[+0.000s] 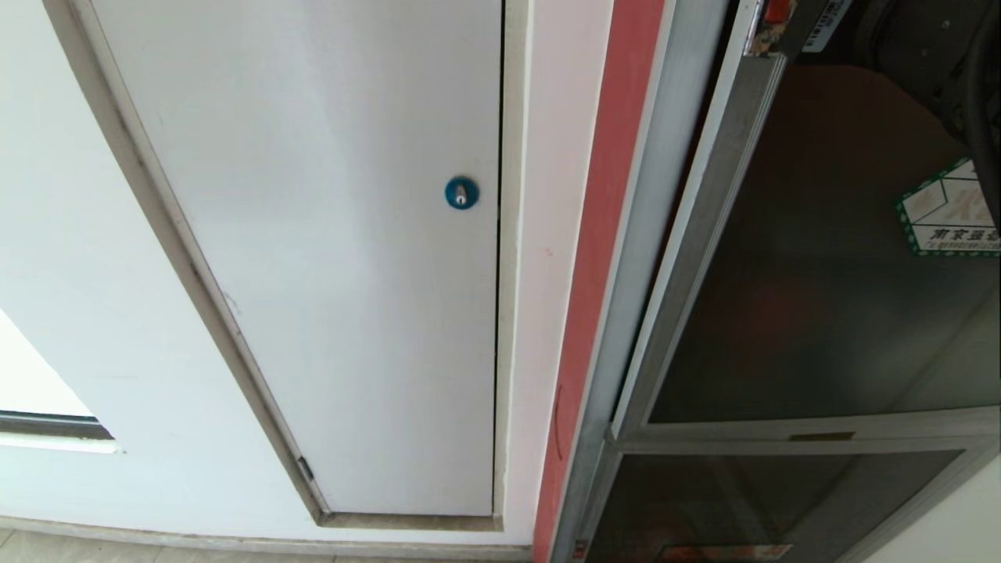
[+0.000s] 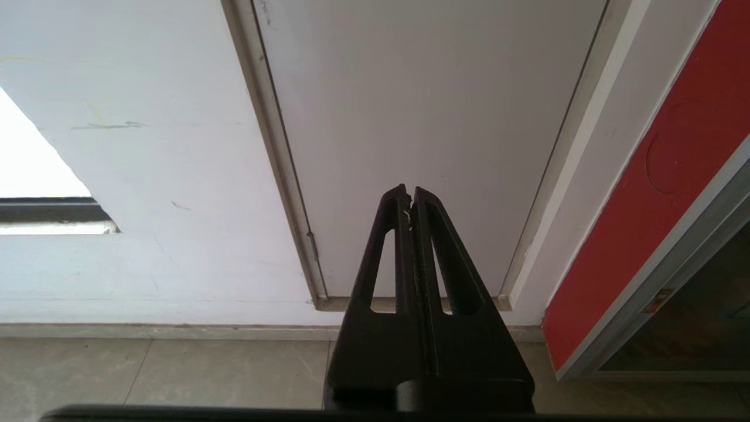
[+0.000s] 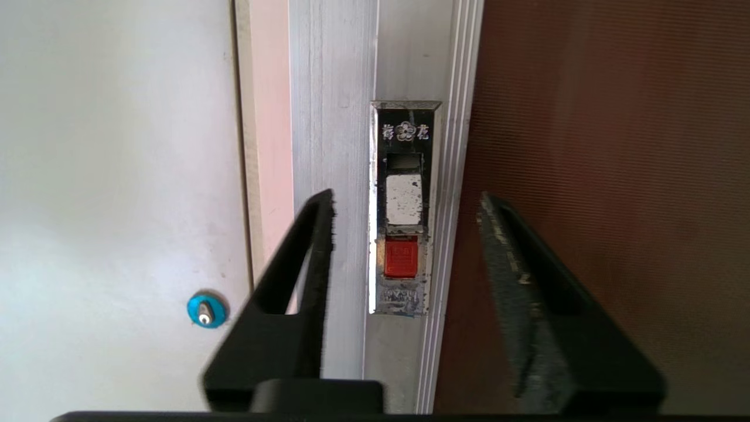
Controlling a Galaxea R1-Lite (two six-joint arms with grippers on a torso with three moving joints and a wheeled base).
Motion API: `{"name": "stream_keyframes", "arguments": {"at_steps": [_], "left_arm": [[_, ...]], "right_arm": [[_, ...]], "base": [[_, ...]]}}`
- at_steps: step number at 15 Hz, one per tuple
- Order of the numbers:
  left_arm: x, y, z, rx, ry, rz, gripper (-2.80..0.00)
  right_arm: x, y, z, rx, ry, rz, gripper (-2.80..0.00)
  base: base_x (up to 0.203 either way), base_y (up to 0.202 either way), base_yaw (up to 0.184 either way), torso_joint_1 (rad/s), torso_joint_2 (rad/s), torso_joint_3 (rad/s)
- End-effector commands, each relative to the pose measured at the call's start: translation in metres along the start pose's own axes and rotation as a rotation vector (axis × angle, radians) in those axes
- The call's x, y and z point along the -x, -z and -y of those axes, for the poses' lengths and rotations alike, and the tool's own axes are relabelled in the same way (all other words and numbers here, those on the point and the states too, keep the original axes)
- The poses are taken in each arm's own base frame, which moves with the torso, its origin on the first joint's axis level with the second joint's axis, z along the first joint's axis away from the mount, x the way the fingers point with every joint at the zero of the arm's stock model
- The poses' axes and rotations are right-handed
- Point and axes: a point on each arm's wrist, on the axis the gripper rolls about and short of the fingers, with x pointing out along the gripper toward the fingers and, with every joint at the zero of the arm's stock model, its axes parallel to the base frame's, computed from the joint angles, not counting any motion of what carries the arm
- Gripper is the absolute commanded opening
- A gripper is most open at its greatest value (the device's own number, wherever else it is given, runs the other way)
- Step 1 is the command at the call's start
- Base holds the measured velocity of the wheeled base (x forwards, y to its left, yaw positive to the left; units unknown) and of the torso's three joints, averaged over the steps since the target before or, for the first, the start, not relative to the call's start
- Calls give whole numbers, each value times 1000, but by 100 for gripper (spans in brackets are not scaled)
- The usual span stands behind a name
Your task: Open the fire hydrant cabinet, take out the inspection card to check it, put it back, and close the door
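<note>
The fire hydrant cabinet (image 1: 618,234), red-edged with a silver frame, fills the right of the head view. Its door (image 1: 813,297) is dark tinted glass with a green-bordered hexagonal sticker (image 1: 950,211), and the red latch tab (image 1: 778,9) shows at the top edge. In the right wrist view my right gripper (image 3: 405,198) is open just in front of the door's metal latch plate, and the red tab (image 3: 401,257) lies between its fingers. Nothing is held. My left gripper (image 2: 409,190) is shut, parked low before the white panel. The inspection card is out of view.
A plain white panel (image 1: 328,258) with a round blue lock (image 1: 461,192) stands left of the cabinet. A smaller glass panel (image 1: 743,500) sits below the door. Tiled floor (image 2: 146,375) runs along the wall's base.
</note>
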Motion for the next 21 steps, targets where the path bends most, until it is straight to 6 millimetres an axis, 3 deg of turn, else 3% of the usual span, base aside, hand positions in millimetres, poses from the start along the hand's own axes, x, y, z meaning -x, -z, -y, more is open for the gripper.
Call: {"name": "stream_keyframes", "arguments": {"at_steps": [1, 13, 21], "left_arm": [[0, 0, 0, 0, -1, -1, -280], [0, 0, 0, 0, -1, -1, -280], [0, 0, 0, 0, -1, -1, -280]], "right_arm": [[-1, 2, -2, 7, 0, -7, -280], [5, -9, 8, -5, 7, 6, -280], [55, 2, 43, 20, -19, -40, -280]], "base": [[0, 0, 0, 0, 0, 0], [0, 0, 0, 0, 0, 0], [0, 0, 0, 0, 0, 0]]}}
